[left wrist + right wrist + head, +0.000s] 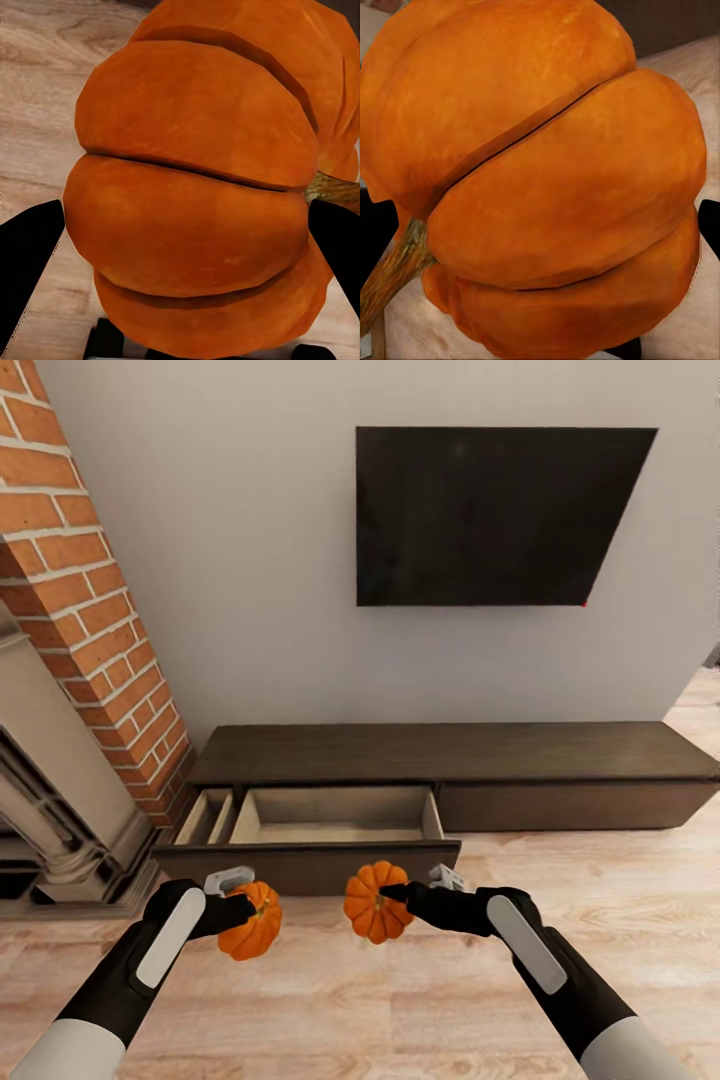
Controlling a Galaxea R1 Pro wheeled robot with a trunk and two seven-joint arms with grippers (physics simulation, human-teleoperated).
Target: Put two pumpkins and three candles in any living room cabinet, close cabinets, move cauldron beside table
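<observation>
While both arms reach forward over the plank floor (400,1010), each carries one ribbed orange pumpkin. The left gripper (240,912) has its jaws clamped on the left pumpkin (251,921), which sits at about seven o'clock in the head view; close up, the left pumpkin (202,187) shows deep grooves between fat glossy lobes, a dry tan stem, and a black finger (26,262) against each flank. The right gripper (398,895) has its jaws clamped on the right pumpkin (375,901) near six o'clock, its stem end turned toward the fingers; in the right wrist view that pumpkin (540,180) looks mottled orange with a woody green-brown stem.

The two pumpkins hang apart, with bare floor between them.

Just beyond, the cabinet (450,755), a low long dark-brown unit with a flat top, has its left drawer (335,825) pulled out, its pale inside showing and its front edge near both pumpkins. At ten o'clock stands a brick chimney (90,600) above a beige fireplace surround (50,780). At one o'clock a black screen (490,515) hangs on the plain wall.
</observation>
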